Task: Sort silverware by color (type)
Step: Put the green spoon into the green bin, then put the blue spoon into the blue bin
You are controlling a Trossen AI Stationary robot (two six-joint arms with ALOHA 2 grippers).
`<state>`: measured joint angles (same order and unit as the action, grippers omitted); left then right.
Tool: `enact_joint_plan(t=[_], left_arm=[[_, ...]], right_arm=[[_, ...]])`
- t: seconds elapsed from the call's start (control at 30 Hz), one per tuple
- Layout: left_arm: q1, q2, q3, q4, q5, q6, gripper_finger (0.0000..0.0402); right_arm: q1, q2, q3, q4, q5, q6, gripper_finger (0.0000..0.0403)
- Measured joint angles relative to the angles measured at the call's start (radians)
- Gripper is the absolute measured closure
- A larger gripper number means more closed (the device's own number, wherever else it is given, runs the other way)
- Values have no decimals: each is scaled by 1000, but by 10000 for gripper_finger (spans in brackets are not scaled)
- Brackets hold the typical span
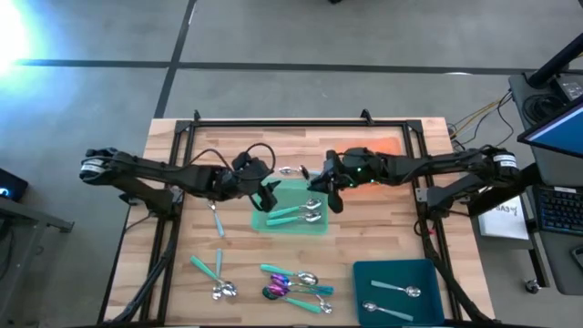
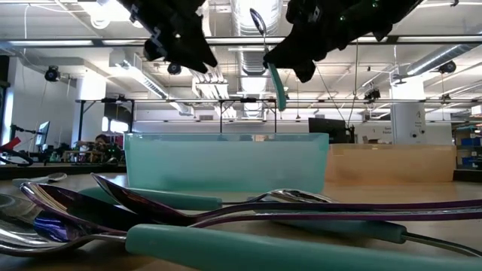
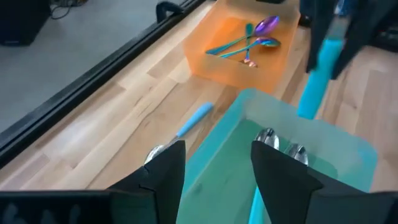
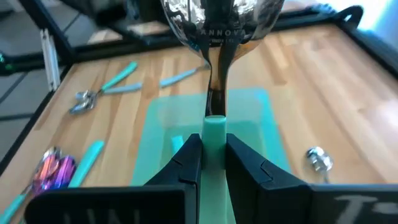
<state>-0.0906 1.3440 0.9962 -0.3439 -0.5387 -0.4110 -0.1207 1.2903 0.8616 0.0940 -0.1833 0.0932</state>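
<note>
My right gripper (image 4: 214, 155) is shut on a silver spoon with a teal handle (image 2: 275, 75), held above the light green tray (image 1: 290, 191). Two teal-handled spoons (image 1: 301, 215) lie inside that tray. My left gripper (image 3: 214, 165) hangs open over the tray's left end (image 1: 260, 214) with nothing between its fingers. The orange tray (image 3: 239, 50) holds two iridescent spoons (image 3: 252, 38). More silverware (image 1: 291, 287) lies loose near the table's front edge. My right gripper pinches the spoon's teal handle (image 4: 214, 127) between its two fingers, just below the metal neck. The fingers come roughly level from the table's right and lie across the spoon. The spoon stands nearly upright, bowl (image 4: 217, 18) up, handle end (image 2: 280, 102) hanging down, clear of the tray.
A dark teal tray (image 1: 401, 273) with two silver spoons stands at the front right. Loose teal-handled pieces lie at the front left (image 1: 214, 273) and left of the green tray (image 1: 217, 219). One silver spoon (image 1: 290, 170) lies just behind the green tray. A black frame (image 1: 301, 123) borders the table.
</note>
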Motion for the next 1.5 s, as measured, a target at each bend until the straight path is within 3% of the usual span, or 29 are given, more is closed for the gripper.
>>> enact_joint_plan(t=[0.47,0.7,0.8,0.93,1.07,1.3,1.5], left_arm=[[0,-163,0,-86,9,-31,236],[-5,-184,0,-130,156,-93,236],[-11,-177,0,-185,208,-134,236],[-26,-161,0,-291,295,-220,236],[-58,-146,0,-437,390,-327,236],[-144,-102,-7,-748,391,-728,236],[-204,-18,-60,-748,402,-926,236]], right_arm=[[36,156,0,-41,0,29,368],[40,198,0,-45,0,48,367],[40,200,0,-65,0,66,338],[44,198,0,-93,0,67,295],[47,196,0,-96,0,72,279],[46,183,0,-111,0,71,278],[46,124,0,-183,1,32,280]])
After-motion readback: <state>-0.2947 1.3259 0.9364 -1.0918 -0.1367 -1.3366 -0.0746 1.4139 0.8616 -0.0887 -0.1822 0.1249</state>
